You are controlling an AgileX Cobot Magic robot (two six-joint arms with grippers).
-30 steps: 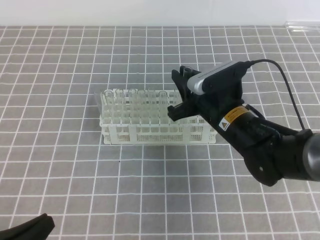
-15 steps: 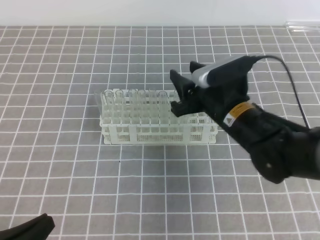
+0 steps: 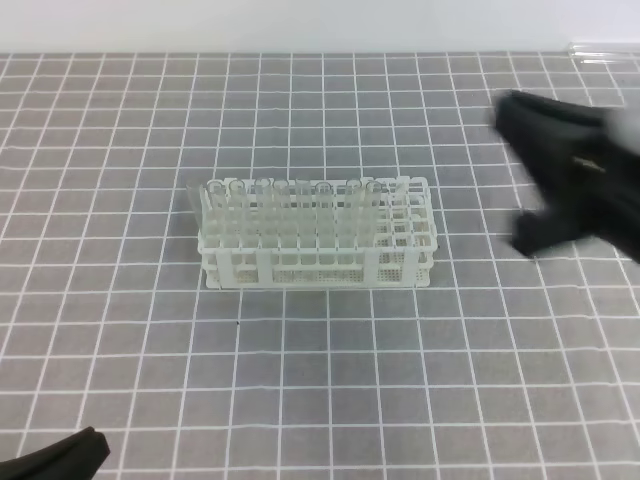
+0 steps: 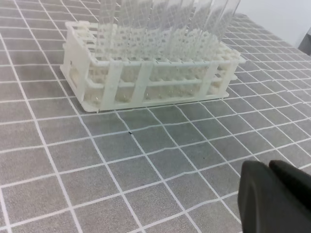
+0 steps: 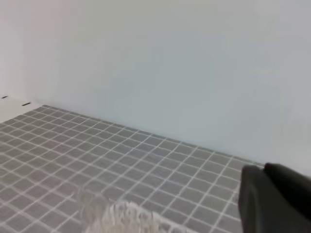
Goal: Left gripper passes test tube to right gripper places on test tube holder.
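Observation:
The white test tube holder [image 3: 320, 262] stands mid-table with several clear tubes upright in it. The test tube [image 3: 371, 196] at the right end of that row stands free of both grippers. My right gripper [image 3: 535, 175] is a black motion blur well to the right of the rack, apart from it, and its jaws are unreadable. In the right wrist view only a dark finger [image 5: 274, 199] shows. My left gripper [image 3: 58, 455] lies at the bottom left corner, far from the rack. In the left wrist view the holder [image 4: 146, 82] sits ahead of a dark fingertip [image 4: 274, 199].
Another clear tube [image 3: 603, 48] lies at the table's far right edge. Grey tiled mat [image 3: 320, 380] covers the table around the rack. A pale wall [image 5: 155, 63] fills the upper part of the right wrist view.
My right gripper has let go of the tube at the rack's right end and swung quickly away to the right. The tube stays in the rack. The left gripper has not moved.

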